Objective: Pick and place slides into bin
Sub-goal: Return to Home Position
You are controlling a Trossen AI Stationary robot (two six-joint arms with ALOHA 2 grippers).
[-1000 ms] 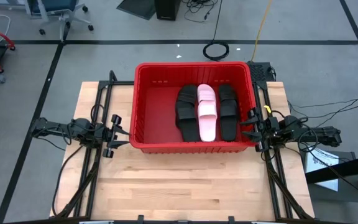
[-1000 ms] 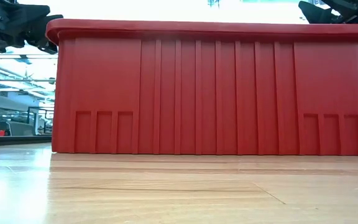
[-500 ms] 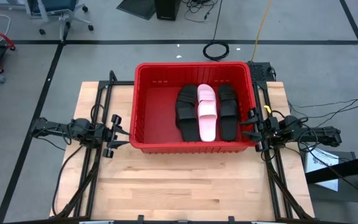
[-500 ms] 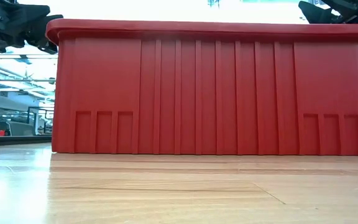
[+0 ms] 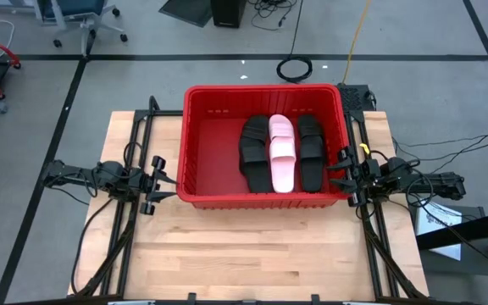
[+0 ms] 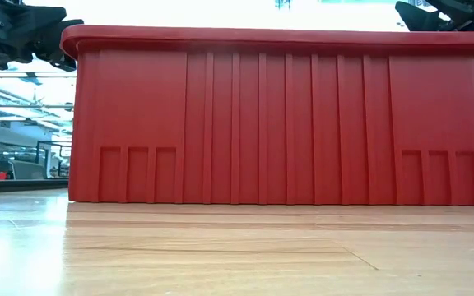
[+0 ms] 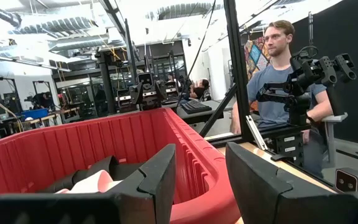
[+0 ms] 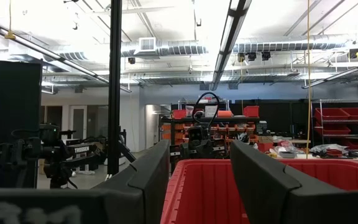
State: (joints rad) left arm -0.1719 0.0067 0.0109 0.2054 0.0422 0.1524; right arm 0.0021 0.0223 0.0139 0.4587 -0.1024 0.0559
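The red bin [image 5: 195,152] stands at the table's far middle. Inside it lie several slides side by side on the bin floor: black ones [image 5: 253,151] [image 5: 312,151] and pale pink ones [image 5: 282,152] between them. My left gripper [image 5: 166,183] is open and empty just outside the bin's left wall. My right gripper [image 5: 339,174] is open and empty with its fingertips over the bin's right wall. The left wrist view shows the bin's rim [image 7: 191,146] between my open fingers and a slide [image 7: 95,180] inside.
Bare wooden tabletop [image 5: 252,246] lies on the near side of the bin. Black frame rails [image 5: 130,135] run along both table sides. A person [image 7: 278,74] sits beyond the table in the left wrist view, behind the other arm.
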